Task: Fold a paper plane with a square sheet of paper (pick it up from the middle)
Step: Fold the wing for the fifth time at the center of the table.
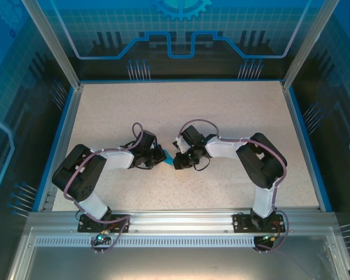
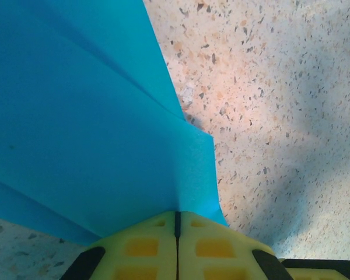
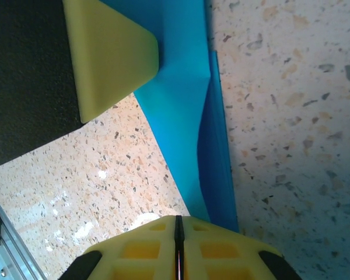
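Paper plane (image 2: 76,116), half-folded, mid-frame: left gripper (image 2: 177,224) and right gripper (image 3: 177,226) both pinch it; best keep edges aligned, tension even.

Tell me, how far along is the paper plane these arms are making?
Partway. Done: the blue paper already carries layered folds and a crease, so it is no flat square. In hand: the left gripper and right gripper are each shut on an edge of it, at the middle of the table. Left: a finished pointed dart is not visible yet; how many folds remain I cannot tell.
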Available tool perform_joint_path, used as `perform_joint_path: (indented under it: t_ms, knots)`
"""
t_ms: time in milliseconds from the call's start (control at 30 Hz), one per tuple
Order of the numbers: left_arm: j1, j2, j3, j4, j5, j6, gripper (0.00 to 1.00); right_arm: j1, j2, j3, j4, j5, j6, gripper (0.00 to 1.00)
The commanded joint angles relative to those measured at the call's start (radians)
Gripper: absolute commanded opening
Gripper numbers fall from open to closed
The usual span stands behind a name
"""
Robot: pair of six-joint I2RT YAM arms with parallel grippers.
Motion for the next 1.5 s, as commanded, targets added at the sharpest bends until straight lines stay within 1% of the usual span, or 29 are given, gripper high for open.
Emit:
perform_joint_path:
  t_ms: [0, 433, 600, 833, 967, 1100, 1233, 1467]
  knots:
    - [0.014, 0.026, 0.005, -0.102, -0.058, 0.0, 0.08, -0.018, 0.021, 0.008, -0.029, 0.019, 0.003, 0.09]
    - [0.016, 0.025, 0.019, -0.119, -0.077, 0.012, 0.09, -0.065, 0.046, -0.027, -0.005, -0.021, 0.021, 0.09]
    - [0.018, -0.003, 0.032, -0.108, -0.071, 0.032, 0.11, -0.065, 0.063, -0.025, -0.006, -0.031, 0.023, 0.09]
    - [0.013, -0.09, 0.025, 0.006, 0.036, 0.07, 0.21, -0.071, 0.094, -0.025, -0.001, -0.053, 0.043, 0.09]
    - [-0.003, -0.127, -0.027, 0.06, 0.059, 0.057, 0.22, -0.079, 0.108, -0.022, 0.009, -0.066, 0.061, 0.09]
    - [-0.033, -0.12, -0.063, 0.127, 0.101, 0.044, 0.22, -0.086, 0.118, -0.022, 0.013, -0.074, 0.071, 0.09]
    - [-0.061, -0.095, -0.062, 0.146, 0.099, 0.042, 0.2, -0.089, 0.125, -0.024, 0.014, -0.074, 0.077, 0.09]
    - [-0.065, -0.025, -0.046, 0.156, 0.094, 0.02, 0.15, -0.091, 0.132, -0.027, 0.017, -0.076, 0.082, 0.08]
